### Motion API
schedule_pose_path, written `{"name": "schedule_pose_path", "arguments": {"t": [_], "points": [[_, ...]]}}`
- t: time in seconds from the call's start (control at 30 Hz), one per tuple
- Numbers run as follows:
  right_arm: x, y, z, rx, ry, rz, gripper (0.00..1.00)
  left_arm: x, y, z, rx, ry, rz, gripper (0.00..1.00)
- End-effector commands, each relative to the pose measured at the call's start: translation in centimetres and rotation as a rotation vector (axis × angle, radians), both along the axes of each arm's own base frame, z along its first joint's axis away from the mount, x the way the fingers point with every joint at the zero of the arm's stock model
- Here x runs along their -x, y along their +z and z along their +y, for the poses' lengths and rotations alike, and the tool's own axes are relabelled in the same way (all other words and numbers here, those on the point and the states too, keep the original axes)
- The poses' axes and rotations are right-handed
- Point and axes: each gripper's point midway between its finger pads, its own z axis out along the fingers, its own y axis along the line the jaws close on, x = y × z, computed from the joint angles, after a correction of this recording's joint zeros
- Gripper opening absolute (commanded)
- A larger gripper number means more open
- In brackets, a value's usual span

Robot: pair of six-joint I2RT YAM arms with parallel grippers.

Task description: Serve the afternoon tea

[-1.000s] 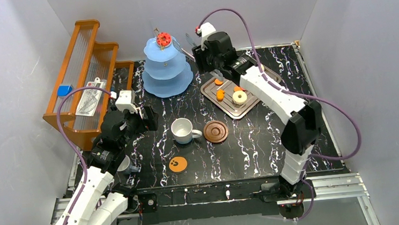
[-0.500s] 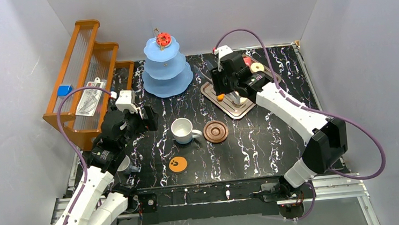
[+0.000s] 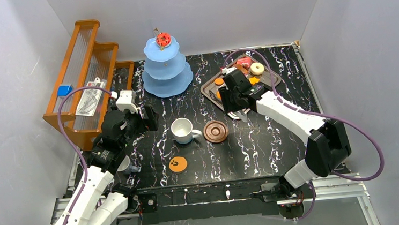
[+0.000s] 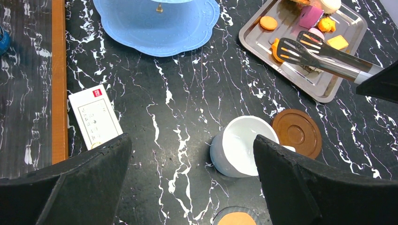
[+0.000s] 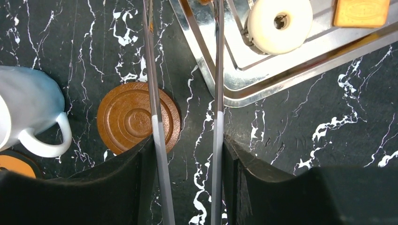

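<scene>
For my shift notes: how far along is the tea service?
Done: one red pastry sits on the top tier of the stand. In hand: the right gripper holds tongs over the tray. To do: the donut and other pastries on the tray, the mug off its saucer, the grey cup off its coaster.

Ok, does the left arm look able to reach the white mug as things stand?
Probably yes. The left tool is open, and the white mug stands upright just ahead of it with nothing between. The brown saucer sits beside the mug, apart; the tongs are over the tray.
</scene>
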Motion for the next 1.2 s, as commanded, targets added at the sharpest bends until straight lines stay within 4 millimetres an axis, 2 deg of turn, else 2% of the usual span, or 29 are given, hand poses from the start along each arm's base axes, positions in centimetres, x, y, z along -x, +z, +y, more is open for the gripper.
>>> {"name": "schedule_pose_path", "arguments": {"t": [0.0,0.2,0.47,0.6,0.73,0.9,1.17], "points": [[-1.6,1.5,-0.4,-0.056,-0.077,-0.065,0.56,-0.1,0.7,-0.3,0.007,-0.015,-0.026,0.98],[-2.0,0.1,-0.9,-0.077,-0.104,-0.029,0.55,-0.1,0.7,-0.3,0.006,-0.014,-0.027,0.98],[-3.0,-0.9,0.1,-0.123,-0.098,-0.019,0.56,-0.1,0.6,-0.3,0.005,-0.015,-0.026,0.98],[-3.2,-2.5,0.5,-0.113,-0.104,0.019,0.55,-0.2,0.4,-0.3,0.005,-0.013,-0.021,0.98],[-3.6,-3.2,-0.1,-0.064,-0.126,0.037,0.55,-0.2,0.3,-0.6,0.003,-0.025,-0.011,0.98],[-3.8,-3.2,-0.8,-0.024,-0.139,0.03,0.52,0.0,0.7,-0.2,0.002,-0.01,-0.03,0.98],[-3.8,-2.3,-0.3,-0.044,-0.103,0.014,0.4,0.1,1.0,-0.1,0.004,-0.011,-0.041,0.98]]}}
